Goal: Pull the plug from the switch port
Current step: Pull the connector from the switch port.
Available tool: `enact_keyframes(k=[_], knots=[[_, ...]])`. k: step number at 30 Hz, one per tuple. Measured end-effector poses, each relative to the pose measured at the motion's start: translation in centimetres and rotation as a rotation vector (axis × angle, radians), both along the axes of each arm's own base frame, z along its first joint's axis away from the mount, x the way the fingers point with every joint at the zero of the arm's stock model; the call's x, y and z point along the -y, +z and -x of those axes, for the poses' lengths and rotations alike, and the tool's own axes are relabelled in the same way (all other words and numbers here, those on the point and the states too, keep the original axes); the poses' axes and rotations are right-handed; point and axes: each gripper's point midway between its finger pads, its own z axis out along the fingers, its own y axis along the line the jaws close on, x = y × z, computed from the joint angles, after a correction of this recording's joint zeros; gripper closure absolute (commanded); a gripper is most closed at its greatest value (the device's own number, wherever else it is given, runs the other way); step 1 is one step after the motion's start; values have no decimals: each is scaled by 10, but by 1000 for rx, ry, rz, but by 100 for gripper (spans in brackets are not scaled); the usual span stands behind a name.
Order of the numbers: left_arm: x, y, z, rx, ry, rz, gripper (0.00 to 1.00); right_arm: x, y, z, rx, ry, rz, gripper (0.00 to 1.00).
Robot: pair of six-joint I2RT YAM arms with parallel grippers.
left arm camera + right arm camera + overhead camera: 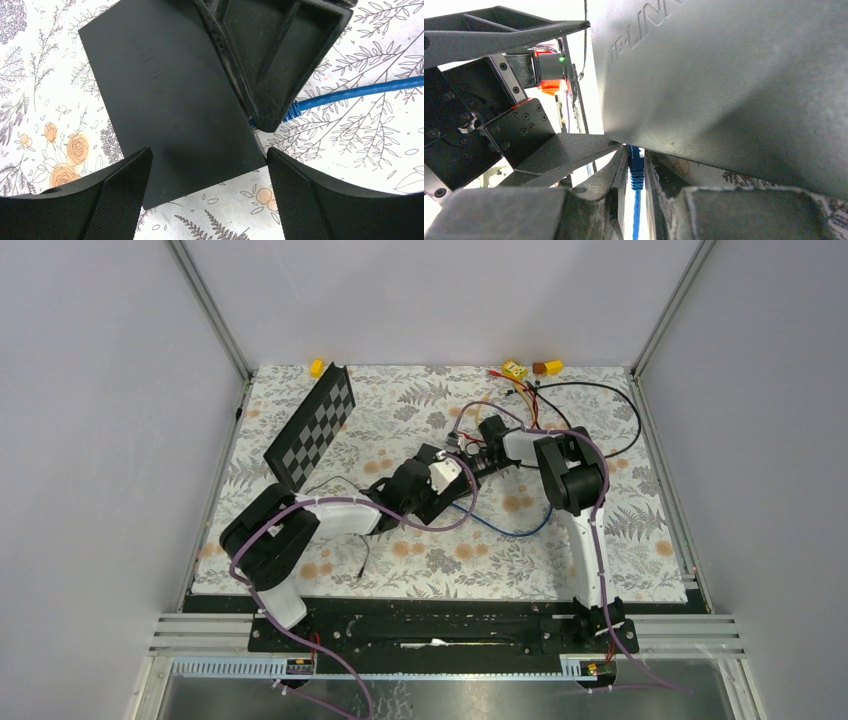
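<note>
Your right end effector (636, 156) is pressed together on the plug (636, 172), its two fingers pinching the blue boot right where it meets the switch (165, 105). In the right wrist view the switch's dark body looms just above and to the right of that pinch, so the plug looks seated in its port, not yet out. Your left end effector (207, 167) is spread, one pad on each side of the switch's near short end, hanging over it rather than clamping it; I can't tell whether either pad touches the casing. Seen from the left wrist, the switch lies flat on the table (350, 170) with its long axis running away from the left fingers, and the port edge is the long edge on the right of that view. The plug sits in that edge close to the near corner, and the blue cable (360, 90) leaves it roughly square to the long axis. That is the relation that matters: as I judge it, your pull has to go straight out along the cable line, crosswise to the switch and away from the port edge. The right arm has the plug; the left is nearer the body and is placed to brace it. If it doesn't bear down, expect the box to slide with the plug.
</note>
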Motion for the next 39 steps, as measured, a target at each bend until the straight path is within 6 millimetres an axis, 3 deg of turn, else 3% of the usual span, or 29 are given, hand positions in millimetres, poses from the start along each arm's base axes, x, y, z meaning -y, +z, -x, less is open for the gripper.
enact_keyframes(k=[39], knots=[[-2,-2,-3,-32,81,10,18,4,1,-2,50,81,-10,100]])
